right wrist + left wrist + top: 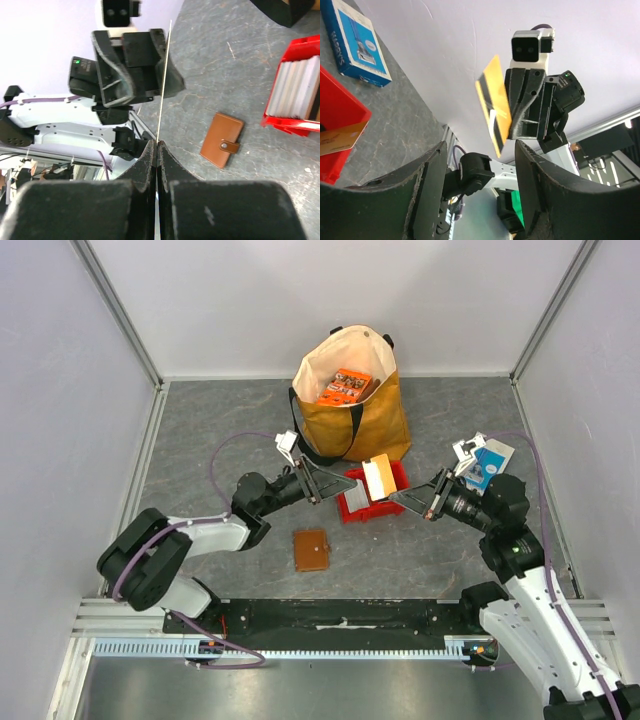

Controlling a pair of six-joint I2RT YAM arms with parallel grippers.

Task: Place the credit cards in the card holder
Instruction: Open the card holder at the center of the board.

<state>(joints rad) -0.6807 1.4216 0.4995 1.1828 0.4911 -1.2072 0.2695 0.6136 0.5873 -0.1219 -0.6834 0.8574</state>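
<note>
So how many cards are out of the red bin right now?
1: an orange card pinched in the right hand, raised in the air. The other cards stand in the bin; the shut brown holder may hide more.

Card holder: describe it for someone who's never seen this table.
Start at the tan tote bag at the back of the grey table; a red bin sits just in front of it. Nearer the arm bases, left of the bin, lies the card holder: flat, closed, the only brown leather piece, with a snap tab.
</note>
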